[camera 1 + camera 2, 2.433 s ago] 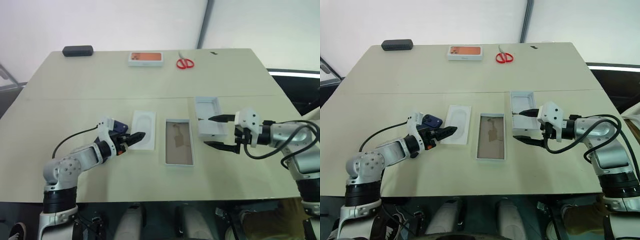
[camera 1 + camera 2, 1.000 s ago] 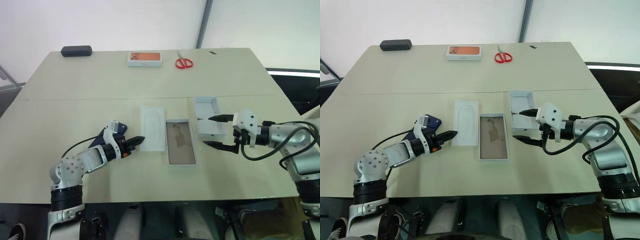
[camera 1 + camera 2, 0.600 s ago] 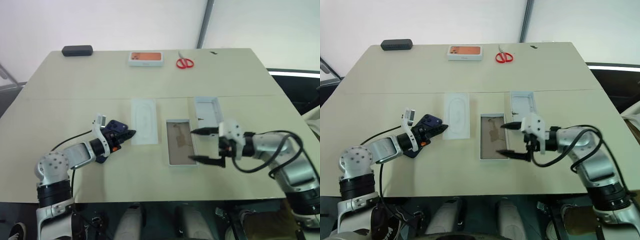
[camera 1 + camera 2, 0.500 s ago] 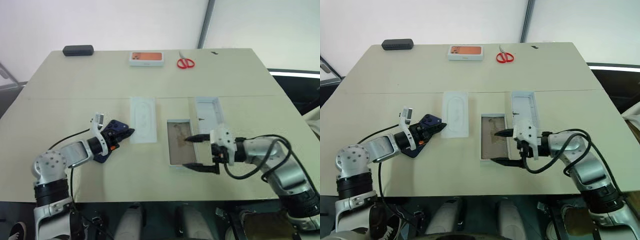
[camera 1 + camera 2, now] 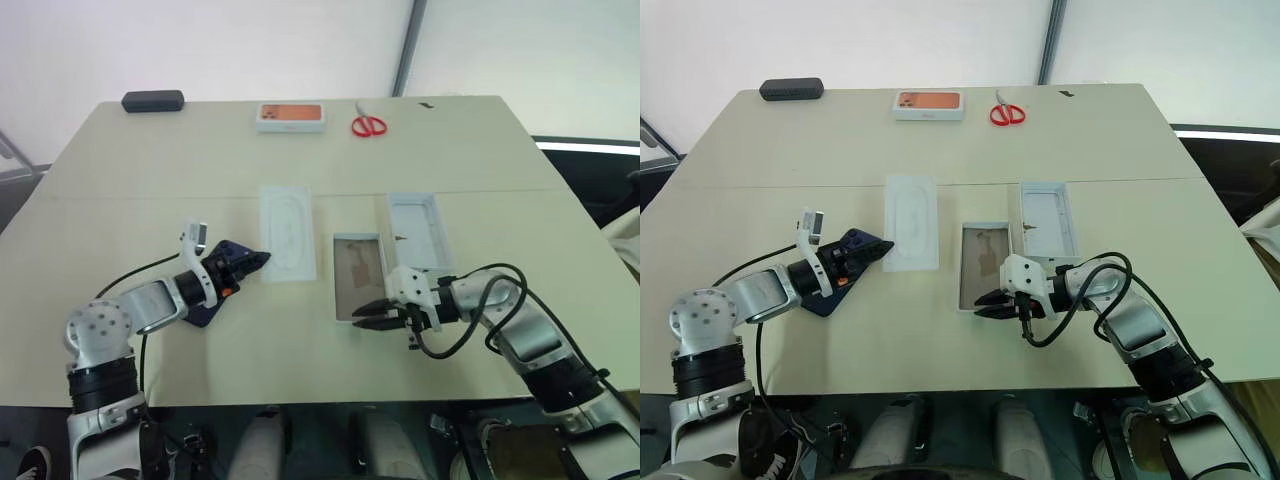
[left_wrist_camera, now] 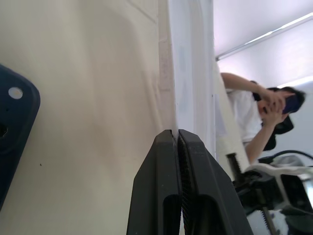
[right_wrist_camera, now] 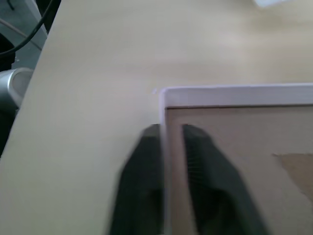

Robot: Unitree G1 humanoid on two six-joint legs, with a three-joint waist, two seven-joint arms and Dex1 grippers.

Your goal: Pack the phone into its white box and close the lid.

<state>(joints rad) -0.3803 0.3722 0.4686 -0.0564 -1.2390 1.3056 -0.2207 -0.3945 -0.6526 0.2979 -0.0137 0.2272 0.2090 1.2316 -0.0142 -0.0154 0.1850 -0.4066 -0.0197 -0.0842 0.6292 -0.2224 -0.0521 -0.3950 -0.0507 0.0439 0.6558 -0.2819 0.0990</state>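
Right tool [image 5: 989, 300] pinches the near wall of the white box [image 5: 983, 265], one finger inside, one outside: steadying the tray, I'd say. Left tool [image 5: 258, 260] is clenched on the edge of the flat white insert [image 5: 287, 246]. The phone [image 5: 214, 296] lies on the counter [image 5: 150, 180] beneath the left wrist. Next move: set the insert down; the lid [image 5: 420, 232] waits beside the box

The right hand [image 5: 366, 311] is clamped on the near wall of the white box [image 5: 359, 277] — the lid [image 5: 419, 232] sits open side up just beyond it. The left hand [image 5: 252, 263] is closed, the phone [image 5: 211, 299] beneath it, the flat white insert [image 5: 287, 245] at its fingertips.
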